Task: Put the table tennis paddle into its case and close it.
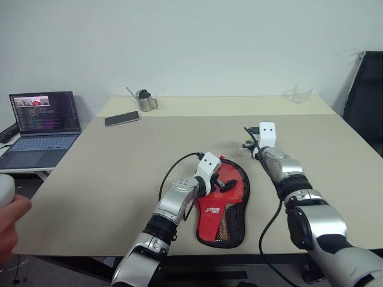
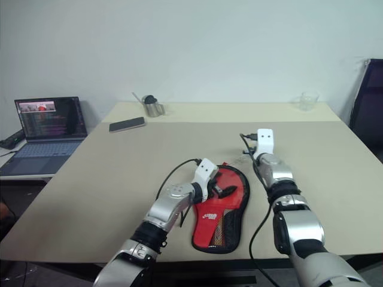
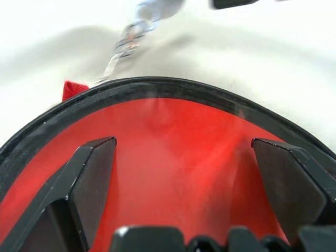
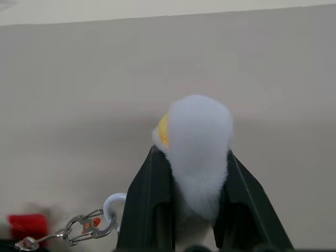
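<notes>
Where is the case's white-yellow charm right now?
The charm sits pinched between the right end effector's fingers, just beyond the top right of the red case on the table, its clip chain trailing back toward the case.

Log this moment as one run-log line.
left gripper: open over case | right gripper: shut on charm | stage: pulling case closed

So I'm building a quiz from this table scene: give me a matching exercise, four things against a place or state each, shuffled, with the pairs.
Things:
1. charm
2. case
3. phone
4. left end effector

Places or states:
A. open above the red fabric
B. lying flat, red side up
C. pinched by the right end effector
D. beside the steel cup

Pairs: 1-C, 2-B, 3-D, 4-A
</notes>
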`<action>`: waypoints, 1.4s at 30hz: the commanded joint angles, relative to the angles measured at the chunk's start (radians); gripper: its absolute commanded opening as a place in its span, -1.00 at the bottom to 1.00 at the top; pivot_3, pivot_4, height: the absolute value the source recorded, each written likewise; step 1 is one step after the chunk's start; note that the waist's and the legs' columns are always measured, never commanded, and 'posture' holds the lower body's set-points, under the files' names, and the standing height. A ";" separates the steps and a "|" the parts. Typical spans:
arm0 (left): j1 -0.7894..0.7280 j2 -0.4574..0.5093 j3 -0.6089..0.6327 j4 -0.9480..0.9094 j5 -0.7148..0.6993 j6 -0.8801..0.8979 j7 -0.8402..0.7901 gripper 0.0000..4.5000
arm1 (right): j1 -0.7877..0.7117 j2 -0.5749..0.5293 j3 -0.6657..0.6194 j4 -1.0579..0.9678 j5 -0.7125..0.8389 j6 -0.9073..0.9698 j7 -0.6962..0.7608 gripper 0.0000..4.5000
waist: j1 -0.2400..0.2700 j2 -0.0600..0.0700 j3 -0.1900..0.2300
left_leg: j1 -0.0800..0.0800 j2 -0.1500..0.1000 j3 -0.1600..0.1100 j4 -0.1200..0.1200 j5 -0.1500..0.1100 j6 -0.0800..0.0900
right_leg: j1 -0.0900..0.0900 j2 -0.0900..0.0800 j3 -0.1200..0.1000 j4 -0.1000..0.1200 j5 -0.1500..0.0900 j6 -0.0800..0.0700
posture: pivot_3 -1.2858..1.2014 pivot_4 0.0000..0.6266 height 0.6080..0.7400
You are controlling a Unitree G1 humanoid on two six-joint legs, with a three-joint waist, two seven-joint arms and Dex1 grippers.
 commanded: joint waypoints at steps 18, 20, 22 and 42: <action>-0.046 -0.020 -0.029 0.251 0.058 -0.053 0.000 1.00 | 0.545 -0.521 0.210 -1.004 0.041 0.292 0.616 -0.80 | 0.015 0.003 -0.002 | 0.008 0.001 -0.004 0.000 -0.001 0.002 | 0.014 0.005 -0.005 -0.012 -0.003 0.009 | 0.03 -0.52 1.00; -0.054 -0.024 -0.030 0.266 0.061 -0.060 -0.002 1.00 | 0.566 -0.529 0.194 -1.018 0.044 0.272 0.622 -0.80 | 0.017 0.003 -0.002 | 0.008 0.002 -0.004 0.000 -0.001 0.002 | 0.015 0.005 -0.005 -0.012 -0.003 0.009 | 0.03 -0.52 1.00; -0.061 -0.027 -0.032 0.280 0.064 -0.067 -0.005 1.00 | 0.589 -0.534 0.175 -1.038 0.060 0.248 0.636 -0.80 | 0.018 0.002 -0.002 | 0.008 0.002 -0.004 0.000 -0.001 0.002 | 0.015 0.005 -0.005 -0.012 -0.003 0.009 | 0.03 -0.52 1.00; -0.145 -0.069 -0.034 0.456 0.106 -0.160 0.053 1.00 | 0.992 -0.809 0.250 -1.393 0.120 0.158 0.920 -0.81 | 0.048 -0.002 -0.002 | 0.004 -0.001 -0.008 -0.001 -0.002 0.001 | 0.015 -0.003 -0.010 -0.016 -0.006 0.014 | 0.03 -0.52 1.00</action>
